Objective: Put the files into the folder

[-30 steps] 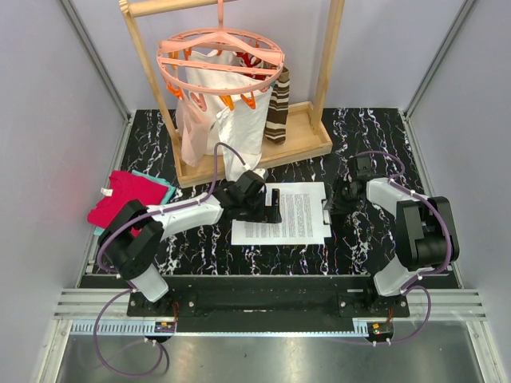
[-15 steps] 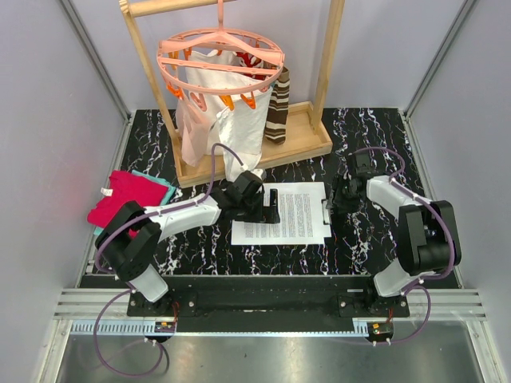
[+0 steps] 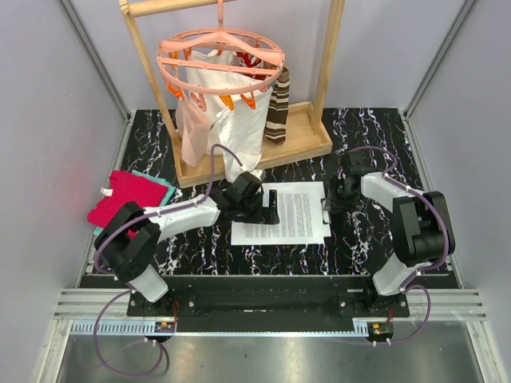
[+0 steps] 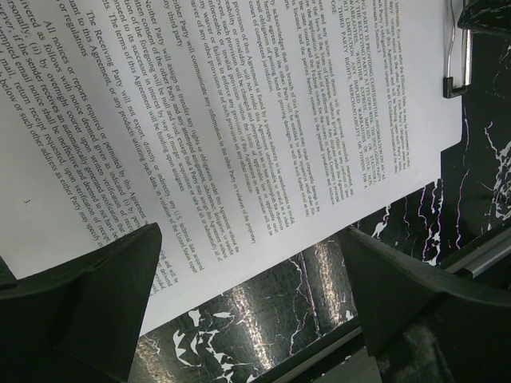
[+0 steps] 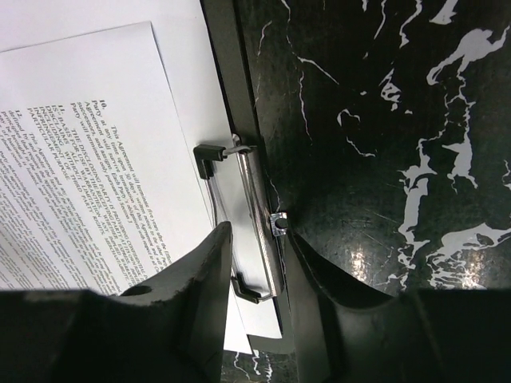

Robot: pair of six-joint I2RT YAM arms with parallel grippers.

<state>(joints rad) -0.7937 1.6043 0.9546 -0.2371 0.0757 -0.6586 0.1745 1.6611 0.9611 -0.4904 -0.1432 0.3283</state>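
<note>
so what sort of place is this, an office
Likely a robot lab test cell: grey panel walls box in a marbled table, the left arm and right arm are bolted to a metal rail, and a wooden rack stands as a prop.

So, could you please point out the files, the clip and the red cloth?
files [image 3: 299, 214]: top view, middle of the printed sheet.
clip [image 5: 257, 219]: right wrist view, its metal bar.
red cloth [image 3: 120, 191]: top view, centre of the fold.
</note>
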